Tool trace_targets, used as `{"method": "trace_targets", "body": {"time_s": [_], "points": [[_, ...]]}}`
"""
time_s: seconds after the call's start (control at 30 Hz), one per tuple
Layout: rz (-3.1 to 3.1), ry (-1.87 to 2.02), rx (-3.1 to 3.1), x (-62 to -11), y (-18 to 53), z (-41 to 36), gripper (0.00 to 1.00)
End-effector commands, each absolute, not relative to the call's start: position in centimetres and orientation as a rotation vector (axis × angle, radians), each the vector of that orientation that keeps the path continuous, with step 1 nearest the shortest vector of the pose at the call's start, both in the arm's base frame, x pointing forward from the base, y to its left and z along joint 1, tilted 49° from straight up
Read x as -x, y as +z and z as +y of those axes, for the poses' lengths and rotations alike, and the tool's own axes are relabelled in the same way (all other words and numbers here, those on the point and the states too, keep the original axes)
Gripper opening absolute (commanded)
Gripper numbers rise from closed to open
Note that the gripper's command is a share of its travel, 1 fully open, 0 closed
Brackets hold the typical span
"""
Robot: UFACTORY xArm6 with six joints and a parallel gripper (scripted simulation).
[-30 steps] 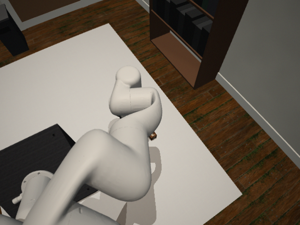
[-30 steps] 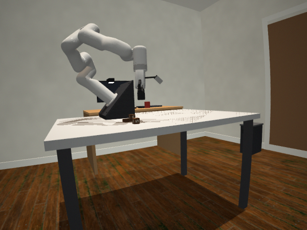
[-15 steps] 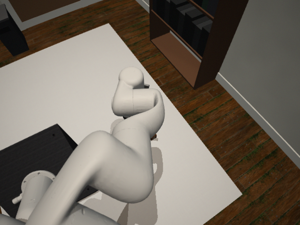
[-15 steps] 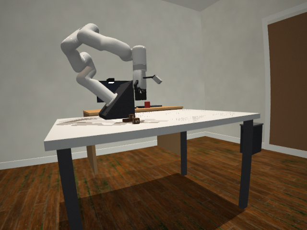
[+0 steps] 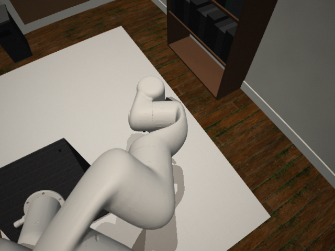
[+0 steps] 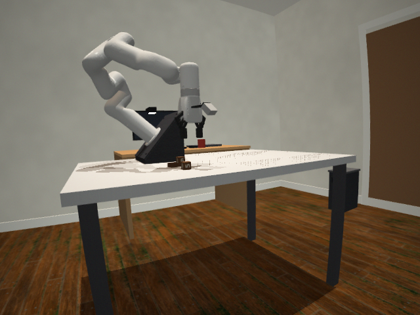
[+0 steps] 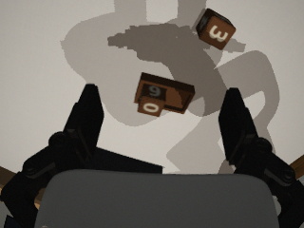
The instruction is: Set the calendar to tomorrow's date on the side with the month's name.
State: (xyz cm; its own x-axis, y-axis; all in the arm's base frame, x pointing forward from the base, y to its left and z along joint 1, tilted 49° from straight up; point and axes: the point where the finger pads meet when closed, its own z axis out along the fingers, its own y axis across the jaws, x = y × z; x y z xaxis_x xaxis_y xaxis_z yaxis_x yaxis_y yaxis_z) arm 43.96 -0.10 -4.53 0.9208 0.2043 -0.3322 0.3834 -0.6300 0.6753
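In the wrist view a brown wooden tray (image 7: 167,94) lies on the white table and holds one brown cube (image 7: 154,99), which shows a 0 on top and a 6 or 9 on its side. A second brown cube (image 7: 216,29) showing a 3 lies apart on the table, beyond and to the right of the tray. My gripper (image 7: 161,101) hangs open and empty high above them, with the tray between its fingers in view. In the exterior view the tray (image 6: 173,164) and the loose cube (image 6: 186,165) sit below the gripper (image 6: 191,130). In the top view the arm hides them.
The black robot base (image 6: 159,142) stands on the table just behind the tray. A wooden desk with a red cup (image 6: 201,143) and a monitor stands behind the table. A bookshelf (image 5: 213,40) stands on the floor beyond the table's edge.
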Motion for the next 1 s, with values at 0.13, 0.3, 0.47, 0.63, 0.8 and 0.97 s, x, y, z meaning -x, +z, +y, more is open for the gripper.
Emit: {"method": "trace_targets", "body": {"time_s": [0.13,0.3,0.47,0.63,0.8,0.97], "points": [[0.109,-0.133,-2.289,-44.6,-4.2,-0.5,1.0],[-0.04,-0.066,-2.289,-44.8,-4.1,-0.8,1.0],[-0.197,0.006,-2.28,-45.0,-3.9,-1.1,1.0],[-0.351,0.076,-2.263,-45.2,-3.8,-1.5,1.0],[-0.492,0.141,-2.239,-45.4,-3.6,-1.7,1.0],[-0.644,0.211,-2.205,-45.7,-3.5,-2.1,1.0]]}}
